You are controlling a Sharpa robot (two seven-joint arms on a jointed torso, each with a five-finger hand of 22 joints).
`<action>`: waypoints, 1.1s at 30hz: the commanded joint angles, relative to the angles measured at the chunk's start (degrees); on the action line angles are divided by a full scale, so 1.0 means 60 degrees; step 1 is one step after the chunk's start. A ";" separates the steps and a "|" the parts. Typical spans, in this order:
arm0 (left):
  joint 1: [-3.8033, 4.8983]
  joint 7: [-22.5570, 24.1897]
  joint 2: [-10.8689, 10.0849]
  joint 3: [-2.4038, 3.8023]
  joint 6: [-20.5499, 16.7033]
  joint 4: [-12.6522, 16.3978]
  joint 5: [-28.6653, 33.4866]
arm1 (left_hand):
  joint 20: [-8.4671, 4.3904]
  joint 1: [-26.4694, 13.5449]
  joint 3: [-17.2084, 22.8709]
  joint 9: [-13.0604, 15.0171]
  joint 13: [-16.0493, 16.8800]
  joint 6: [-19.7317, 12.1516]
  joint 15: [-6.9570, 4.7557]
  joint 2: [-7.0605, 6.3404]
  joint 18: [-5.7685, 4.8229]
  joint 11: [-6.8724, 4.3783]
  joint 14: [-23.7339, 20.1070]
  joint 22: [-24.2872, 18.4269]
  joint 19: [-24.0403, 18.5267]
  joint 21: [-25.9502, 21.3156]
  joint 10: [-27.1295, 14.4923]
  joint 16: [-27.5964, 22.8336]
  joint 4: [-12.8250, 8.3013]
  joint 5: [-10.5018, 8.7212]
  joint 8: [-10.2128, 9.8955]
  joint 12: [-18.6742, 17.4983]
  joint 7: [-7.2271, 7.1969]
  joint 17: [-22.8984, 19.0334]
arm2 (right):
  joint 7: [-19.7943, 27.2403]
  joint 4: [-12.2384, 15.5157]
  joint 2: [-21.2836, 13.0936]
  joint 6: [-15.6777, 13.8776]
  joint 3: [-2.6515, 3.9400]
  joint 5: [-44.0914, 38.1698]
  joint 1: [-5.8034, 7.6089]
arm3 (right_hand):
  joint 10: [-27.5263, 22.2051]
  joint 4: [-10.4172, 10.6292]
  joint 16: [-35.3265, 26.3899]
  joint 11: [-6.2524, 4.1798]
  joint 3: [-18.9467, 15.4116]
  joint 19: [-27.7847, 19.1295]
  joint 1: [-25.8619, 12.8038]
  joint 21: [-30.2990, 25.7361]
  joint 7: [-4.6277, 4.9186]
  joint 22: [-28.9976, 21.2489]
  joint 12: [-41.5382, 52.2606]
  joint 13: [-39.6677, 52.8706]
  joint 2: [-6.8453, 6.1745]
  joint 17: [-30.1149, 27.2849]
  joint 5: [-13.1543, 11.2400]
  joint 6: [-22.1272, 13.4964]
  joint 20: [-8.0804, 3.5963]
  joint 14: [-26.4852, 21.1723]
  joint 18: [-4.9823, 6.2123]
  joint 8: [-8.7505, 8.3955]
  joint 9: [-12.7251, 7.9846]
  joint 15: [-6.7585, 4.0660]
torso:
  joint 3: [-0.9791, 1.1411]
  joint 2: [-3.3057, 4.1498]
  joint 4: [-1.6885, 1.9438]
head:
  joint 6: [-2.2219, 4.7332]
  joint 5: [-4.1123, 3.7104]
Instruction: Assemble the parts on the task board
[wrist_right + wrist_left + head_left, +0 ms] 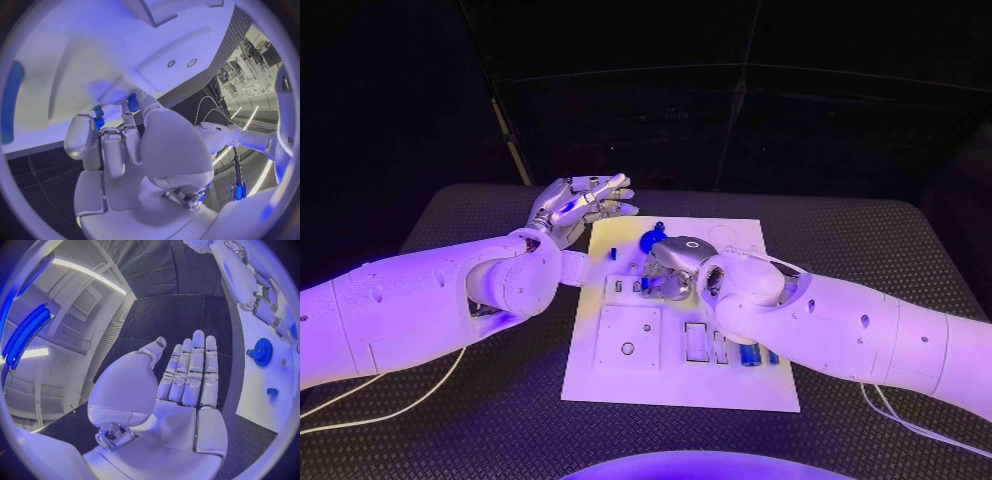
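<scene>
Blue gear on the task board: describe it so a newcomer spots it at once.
Start at the white task board mid-table and go to its far end. Just beyond the right robot hand sits the blue gear, round and toothed, unlike the small blocky blue parts nearer the robot.

no readable text, labels or numbers anywhere

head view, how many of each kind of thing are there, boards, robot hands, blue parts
white task board: 1
robot hands: 2, left robot hand, right robot hand
blue parts plainly seen: 5, gear, small piece, piece by the right robot hand, two pieces near the front edge
total: 8; the right robot hand may hide more parts
</scene>
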 commanded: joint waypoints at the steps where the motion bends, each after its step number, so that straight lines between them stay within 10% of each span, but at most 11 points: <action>1: 0.0016 -0.0051 0.0004 0.0008 0.0142 0.0005 -0.0061 | 0.0022 -0.0091 -0.0028 -0.0015 -0.0014 0.0024 0.0012 -0.0001 0.0126 0.0025 0.0047 0.0008 0.0065 0.0064 0.0043 -0.0017 0.0004 0.0033 -0.0050 -0.0034 0.0005 0.0017 | -0.0214 -0.0024 -0.0011 0.0363 -0.0052 -0.0041 -0.0049 | 0.0109 -0.0006 0.0016 0.0110 -0.0065 -0.0071 -0.0108 -0.0060 0.0051 -0.0024 -0.0074 0.1233 -0.0021 0.2440 -0.0013 -0.0190 0.0030 0.0995 -0.0105 -0.0095 -0.0064 0.0069 | 0.0003 -0.0003 0.0003 | -0.0006 -0.0001; 33: 0.0016 -0.0137 -0.0002 0.0008 0.0189 0.0000 -0.0062 | 0.0025 -0.0106 -0.0030 -0.0020 -0.0028 0.0000 0.0019 0.0001 0.0125 0.0043 0.0047 0.0005 0.0064 0.0067 0.0010 -0.0024 -0.0006 0.0031 -0.0087 -0.0089 0.0024 0.0039 | -0.0342 -0.0060 0.0035 0.0086 -0.0053 -0.0122 -0.0051 | -0.0241 0.0091 -0.0009 0.0346 -0.0243 -0.0150 -0.0366 -0.0151 0.0306 -0.0164 -0.0509 0.0827 -0.0324 0.2376 -0.0100 -0.0889 0.0239 0.0979 -0.0076 -0.0485 -0.0157 0.0282 | 0.0002 0.0001 0.0006 | -0.0093 -0.0021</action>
